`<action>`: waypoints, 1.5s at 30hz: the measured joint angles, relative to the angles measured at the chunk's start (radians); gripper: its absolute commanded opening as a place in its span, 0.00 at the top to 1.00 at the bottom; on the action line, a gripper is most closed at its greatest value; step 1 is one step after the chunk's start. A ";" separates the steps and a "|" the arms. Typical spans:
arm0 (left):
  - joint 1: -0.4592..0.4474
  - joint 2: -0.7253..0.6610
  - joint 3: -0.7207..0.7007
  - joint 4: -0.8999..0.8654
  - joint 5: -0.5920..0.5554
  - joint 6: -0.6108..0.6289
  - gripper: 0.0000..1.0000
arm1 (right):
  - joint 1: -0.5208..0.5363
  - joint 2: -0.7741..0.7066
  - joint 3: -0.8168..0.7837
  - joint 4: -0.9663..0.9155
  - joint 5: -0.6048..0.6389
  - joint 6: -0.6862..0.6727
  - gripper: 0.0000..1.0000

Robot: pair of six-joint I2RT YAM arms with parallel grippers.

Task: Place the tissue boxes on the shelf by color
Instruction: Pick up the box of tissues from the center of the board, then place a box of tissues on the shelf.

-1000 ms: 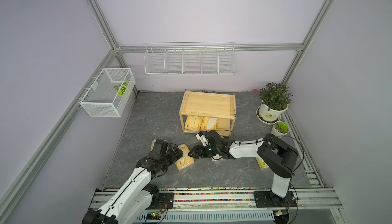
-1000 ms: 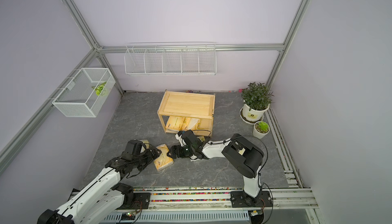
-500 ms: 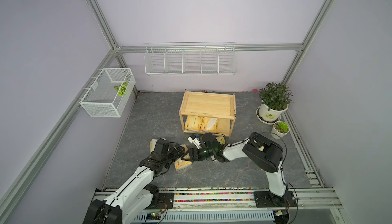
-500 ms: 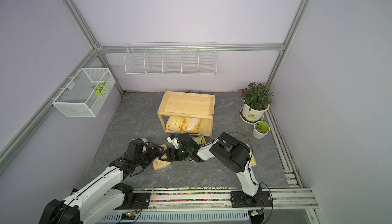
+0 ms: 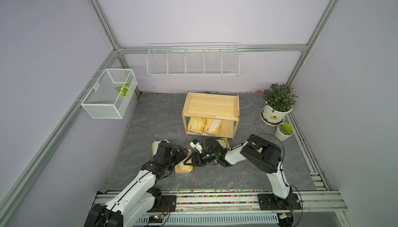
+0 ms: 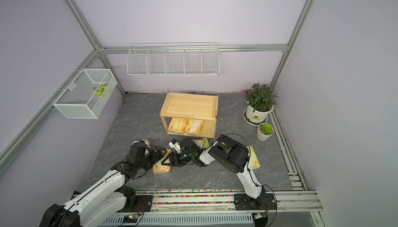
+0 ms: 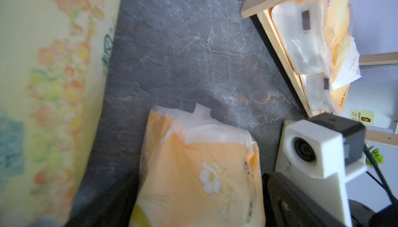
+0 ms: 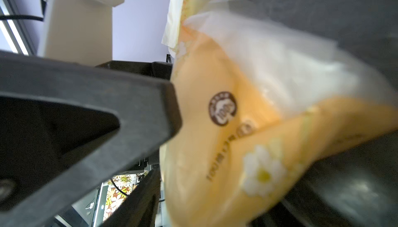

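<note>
We start with the grey marbled surface point(image 5: 155, 116), the widest thing here. On the back wall hangs a white wire rack point(image 5: 193, 62), and on the side wall a white mesh basket point(image 5: 101, 109) with a green leaf inside. The wooden shelf point(image 5: 211, 105) stands toward the back of the surface. In its lower tier two orange packs point(image 5: 203, 125) lie side by side, touching, with white tissue showing from one. Near the shelf, by the other side wall, stand a large potted plant point(image 5: 277, 103) and a small potted plant point(image 5: 284, 130).

Both arms reach in low from the front rail and meet in front of the shelf. Three pale yellow-green packs lie on the surface. The first pale pack point(image 5: 155, 148) is just behind the left wrist, the second pale pack point(image 5: 224, 143) is beside the right wrist, and the third pale pack point(image 6: 255, 160) is partly hidden under the right arm.

The third orange pack point(image 5: 183, 168) lies on the surface between the two arms, apart from the shelf. The left pincer point(image 5: 183, 153) hangs right at this pack, its jaws spread wide and gripping nothing. The right pincer point(image 5: 190, 161) stands partly closed about the same pack. In the right wrist view one of its fingers point(image 8: 150, 107) presses the wrapper's side. The opposite finger is a blur, so we cannot tell whether the pack is truly clamped.
</note>
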 measured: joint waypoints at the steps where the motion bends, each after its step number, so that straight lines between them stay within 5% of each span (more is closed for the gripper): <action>1: 0.000 -0.001 0.000 -0.001 0.000 0.000 0.00 | 0.000 0.000 -0.003 -0.002 0.003 -0.001 0.45; 9: 0.000 -0.021 0.041 -0.078 0.001 0.016 0.00 | 0.000 -0.057 -0.056 -0.069 0.056 -0.026 0.62; 26: -0.004 0.011 0.431 -0.263 -0.003 0.173 0.00 | -0.026 -0.475 -0.167 -0.360 0.216 -0.132 0.68; 38: -0.008 0.072 0.536 -0.292 0.015 0.282 0.00 | -0.192 -0.923 -0.329 -0.678 0.388 -0.174 0.68; 45: -0.092 0.124 0.536 -0.268 -0.008 0.288 0.00 | -0.322 -1.056 -0.336 -0.843 0.457 -0.202 0.68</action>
